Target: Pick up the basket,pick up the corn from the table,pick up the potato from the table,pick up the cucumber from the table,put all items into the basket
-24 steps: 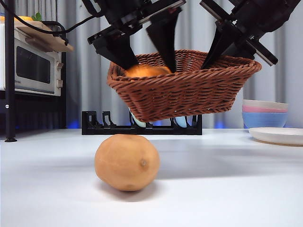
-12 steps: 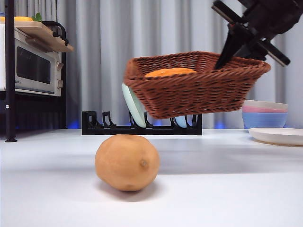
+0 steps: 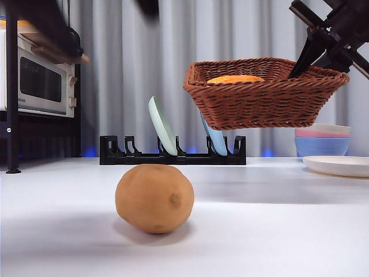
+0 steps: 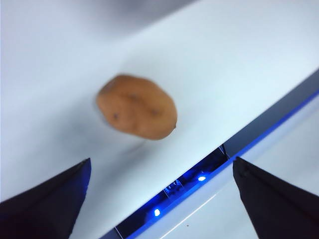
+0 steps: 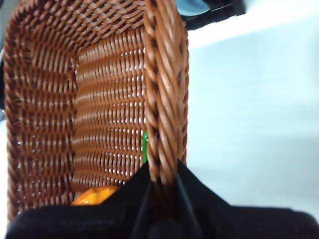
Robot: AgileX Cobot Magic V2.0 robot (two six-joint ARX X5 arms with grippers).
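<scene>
The basket [image 3: 265, 95] hangs in the air, well above the table [image 3: 277, 231], off to the right of the potato [image 3: 154, 198] in the front view. The right gripper [image 5: 162, 186] holds it by the rim: in the right wrist view the two jaws pinch the braided edge between them, one inside the basket wall and one outside. In the front view that gripper [image 3: 314, 55] shows as a dark arm reaching down to the basket's far right corner.

The corn [image 3: 235, 79] lies inside the basket, its orange top just showing above the rim; the right wrist view catches an orange piece of it [image 5: 92, 195] on the basket floor near the jaws. A thin sliver of green [image 5: 145, 147] shows against the inside of the held wall; what it belongs to cannot be told.

The potato rests on the table, below and left of the basket, apart from everything else. The left wrist view looks down on it [image 4: 137, 107] from above, blurred, with the left gripper [image 4: 159, 194] spread wide and empty, its jaws far apart and clear of the potato.

Behind the potato stands a black dish rack [image 3: 173, 154] holding two plates. A stack of bowls [image 3: 323, 138] sits under the basket's right side, farther back.
</scene>
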